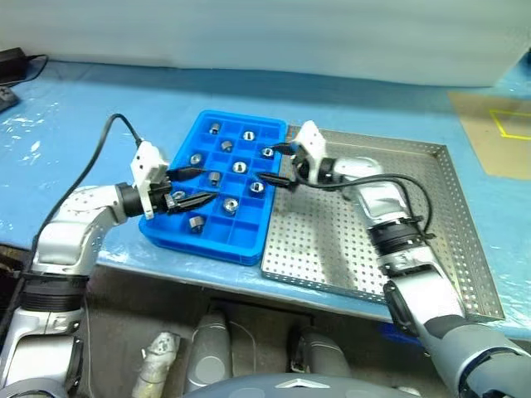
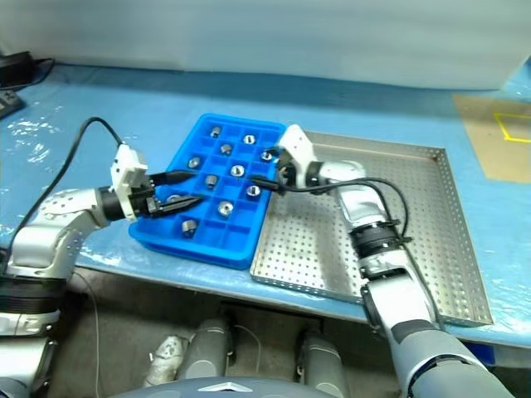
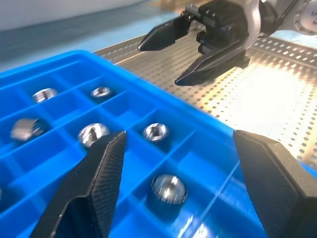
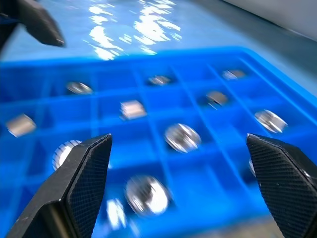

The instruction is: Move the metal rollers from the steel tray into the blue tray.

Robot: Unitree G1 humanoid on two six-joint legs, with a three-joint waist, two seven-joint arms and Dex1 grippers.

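The blue tray (image 1: 189, 234) lies on the table left of the steel tray (image 1: 390, 240), the two touching edge to edge. Several metal rollers (image 1: 240, 167) sit singly in the blue tray's compartments. My left gripper (image 1: 206, 184) reaches in level from the left over the tray's near-left cells, open, with nothing between its fingers. From the steel tray side, my right gripper (image 1: 267, 163) hovers over the blue tray's right edge, wide open and holding nothing. In the left wrist view one roller (image 3: 168, 187) rests in a cell below the open fingers (image 3: 94, 178), and the right gripper (image 3: 159, 64) shows beyond.
The table is covered in shiny blue film (image 1: 99, 91). A black cable (image 1: 104, 137) runs from my left wrist. A cardboard sheet with yellow tape (image 1: 498, 133) lies at the far right. A black device (image 1: 10, 62) sits at the far left corner.
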